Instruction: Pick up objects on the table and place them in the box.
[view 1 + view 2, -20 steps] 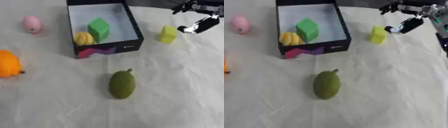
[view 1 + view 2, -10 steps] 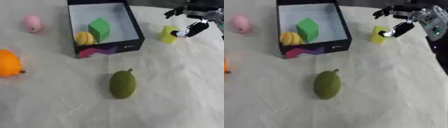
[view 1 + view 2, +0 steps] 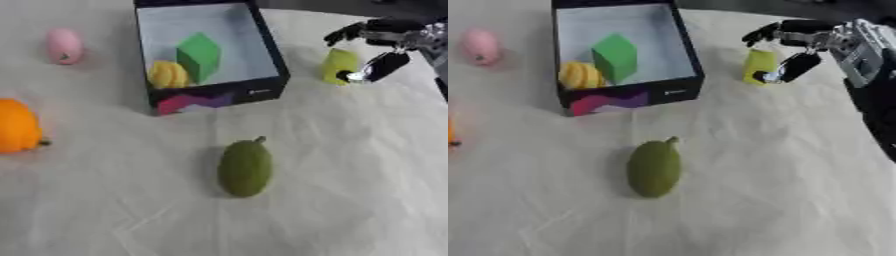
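- Right hand (image 3: 798, 42) is at the small yellow-green block (image 3: 758, 65), just right of the black open-top box (image 3: 268, 60). Fingers arched over the block's top, thumb low on its right side. Spread around it; can't see contact, so I'd say not yet pinching.
- That bracket pose looks like setup for a top-and-side grasp. The block stands upright on the white cloth-covered table (image 3: 350, 175), so the approach is unobstructed.
- Left hand not in either view.
- Box sits at the far centre, opening up, so drops go straight in. Already inside: one green cube (image 3: 199, 55), one yellow ridged fruit-like piece (image 3: 168, 75).
- Outside, four items: the yellow-green block, one dark green oval fruit with a stem (image 3: 245, 167) at centre, one orange round fruit (image 3: 17, 125) at the left edge, one pink oblong piece (image 3: 64, 45) far left.
- Count: two in, four out. Block is nearest the box.
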Available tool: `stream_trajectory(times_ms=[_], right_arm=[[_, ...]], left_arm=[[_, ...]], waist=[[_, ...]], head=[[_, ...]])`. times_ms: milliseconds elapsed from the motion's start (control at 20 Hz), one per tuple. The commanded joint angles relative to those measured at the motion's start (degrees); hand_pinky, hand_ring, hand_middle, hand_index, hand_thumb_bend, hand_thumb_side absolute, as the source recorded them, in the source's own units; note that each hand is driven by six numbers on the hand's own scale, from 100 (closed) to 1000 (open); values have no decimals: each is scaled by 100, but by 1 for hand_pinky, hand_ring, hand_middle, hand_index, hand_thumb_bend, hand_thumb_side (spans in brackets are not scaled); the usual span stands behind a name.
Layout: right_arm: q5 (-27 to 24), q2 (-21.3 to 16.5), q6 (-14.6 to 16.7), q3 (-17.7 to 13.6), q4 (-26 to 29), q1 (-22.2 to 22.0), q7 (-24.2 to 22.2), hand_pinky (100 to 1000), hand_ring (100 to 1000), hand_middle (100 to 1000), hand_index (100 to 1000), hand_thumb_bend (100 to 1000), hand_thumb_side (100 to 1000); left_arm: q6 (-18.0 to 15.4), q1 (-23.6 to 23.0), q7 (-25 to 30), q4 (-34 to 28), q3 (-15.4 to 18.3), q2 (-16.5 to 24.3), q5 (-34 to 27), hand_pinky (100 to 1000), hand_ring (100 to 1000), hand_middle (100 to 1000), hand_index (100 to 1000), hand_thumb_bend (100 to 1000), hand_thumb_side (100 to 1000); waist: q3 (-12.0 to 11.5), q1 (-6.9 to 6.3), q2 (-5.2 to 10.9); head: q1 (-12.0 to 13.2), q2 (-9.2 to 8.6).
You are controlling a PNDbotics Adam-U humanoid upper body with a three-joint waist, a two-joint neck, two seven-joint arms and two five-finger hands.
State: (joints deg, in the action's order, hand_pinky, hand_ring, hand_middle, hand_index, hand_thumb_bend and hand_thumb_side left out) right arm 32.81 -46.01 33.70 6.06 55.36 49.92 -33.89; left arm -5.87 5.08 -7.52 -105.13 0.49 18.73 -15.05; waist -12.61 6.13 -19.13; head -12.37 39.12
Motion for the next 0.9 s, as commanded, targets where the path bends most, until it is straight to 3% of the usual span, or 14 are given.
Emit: stream_trajectory(times_ms=[50, 900], right_arm=[[99, -159, 156, -45, 8, 92, -57, 929, 947, 863, 980, 300, 408], [444, -153, 66, -89, -139, 65, 306, 921, 937, 831, 946, 299, 418]], left_arm=[[-5, 32, 13, -96, 0, 53, 22, 967, 774, 657, 698, 170, 939], [4, 68, 46, -99, -23, 33, 47, 969, 775, 658, 695, 169, 946]], waist=[[1, -102, 17], [-11, -115, -76]], head=[[10, -78], [17, -119]])
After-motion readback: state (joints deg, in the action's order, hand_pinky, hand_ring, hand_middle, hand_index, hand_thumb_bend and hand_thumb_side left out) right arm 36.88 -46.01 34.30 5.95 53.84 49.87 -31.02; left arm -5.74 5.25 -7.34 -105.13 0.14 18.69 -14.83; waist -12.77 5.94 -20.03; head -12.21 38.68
